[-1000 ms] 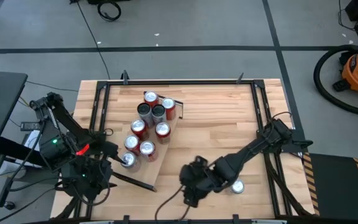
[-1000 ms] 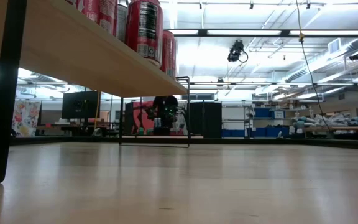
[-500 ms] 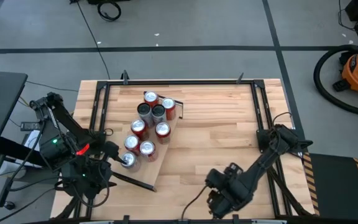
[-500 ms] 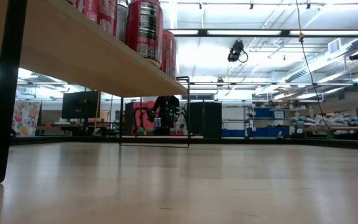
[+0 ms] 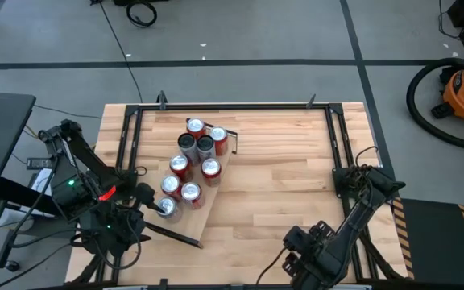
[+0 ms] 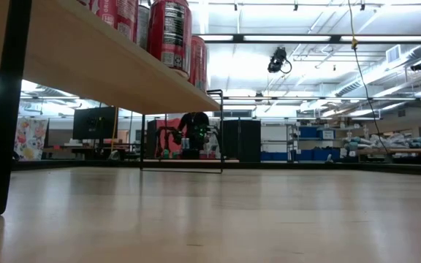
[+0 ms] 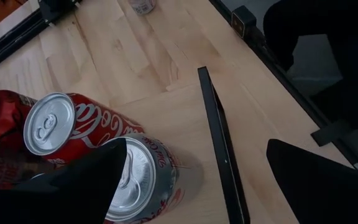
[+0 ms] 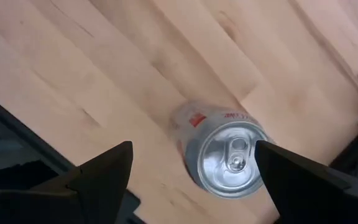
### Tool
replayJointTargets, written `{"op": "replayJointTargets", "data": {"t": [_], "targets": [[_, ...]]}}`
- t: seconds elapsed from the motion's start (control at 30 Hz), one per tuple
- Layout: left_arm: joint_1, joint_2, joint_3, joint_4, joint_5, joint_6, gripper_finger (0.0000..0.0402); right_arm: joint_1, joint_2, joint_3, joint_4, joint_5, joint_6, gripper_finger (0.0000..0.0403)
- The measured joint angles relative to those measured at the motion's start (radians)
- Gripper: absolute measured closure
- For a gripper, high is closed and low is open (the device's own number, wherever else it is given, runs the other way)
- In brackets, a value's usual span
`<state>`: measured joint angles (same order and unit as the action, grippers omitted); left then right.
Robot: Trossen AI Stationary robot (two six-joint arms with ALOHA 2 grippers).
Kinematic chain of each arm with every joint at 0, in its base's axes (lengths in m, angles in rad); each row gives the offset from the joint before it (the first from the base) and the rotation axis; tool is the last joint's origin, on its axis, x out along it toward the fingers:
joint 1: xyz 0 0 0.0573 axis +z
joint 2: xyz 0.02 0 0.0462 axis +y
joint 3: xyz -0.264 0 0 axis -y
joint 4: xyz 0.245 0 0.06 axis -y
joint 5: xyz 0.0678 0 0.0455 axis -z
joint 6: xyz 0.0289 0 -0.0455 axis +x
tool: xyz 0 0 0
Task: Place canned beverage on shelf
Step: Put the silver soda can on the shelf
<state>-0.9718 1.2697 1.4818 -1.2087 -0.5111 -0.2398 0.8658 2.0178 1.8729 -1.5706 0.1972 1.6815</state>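
The shelf [image 5: 202,216], a pale plank on black legs, runs slantwise across the table's left half, and several red and silver cans [image 5: 190,192] stand on it. In the low view the shelf [image 6: 86,62] and its cans [image 6: 168,29] fill the upper left. My left gripper [image 7: 194,155] is open at the shelf's near end, with a silver can [image 7: 140,177] next to one finger. My right gripper [image 8: 192,149] is open and points down near the table's near right corner. A lone silver can [image 8: 229,155] stands upright on the table below it, clear of both fingers. My left gripper has one finger [image 7: 73,180] right beside the silver can's side [image 7: 160,186] at the shelf's near end. That finger covers the place where they might meet, so I cannot tell whether they touch. The can stands upright on the shelf.
Black frame rails [image 5: 232,105] border the tabletop, and the right arm [image 5: 353,217] reaches over the right rail. Bare wood [image 5: 280,169] lies between the shelf and the right arm. The shelf's dark end bar [image 7: 219,143] lies close to my left gripper.
My right gripper has swung toward the table's right and near edge, rolled its wrist and tipped to point more steeply down. It now hangs over the lone silver can, which the arm hides in the high view. The can has not moved.
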Motion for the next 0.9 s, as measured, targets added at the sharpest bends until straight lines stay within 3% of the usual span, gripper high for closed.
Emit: {"op": "replayJointTargets", "data": {"t": [0.17,0.6,0.9], "targets": [[0.000,0.000,0.000,0.000,0.000,-0.001,0.0002,0.023,-0.003,-0.027,0.000,0.063,0.026,0.0055],[0.000,0.000,0.000,0.000,0.000,-0.001,0.0002,0.094,-0.148,-0.183,-0.001,-0.047,0.146,0.0055],[0.000,0.000,0.000,0.000,0.000,-0.007,0.0002,0.139,-0.157,-0.304,0.044,-0.144,0.133,0.0055]]}}
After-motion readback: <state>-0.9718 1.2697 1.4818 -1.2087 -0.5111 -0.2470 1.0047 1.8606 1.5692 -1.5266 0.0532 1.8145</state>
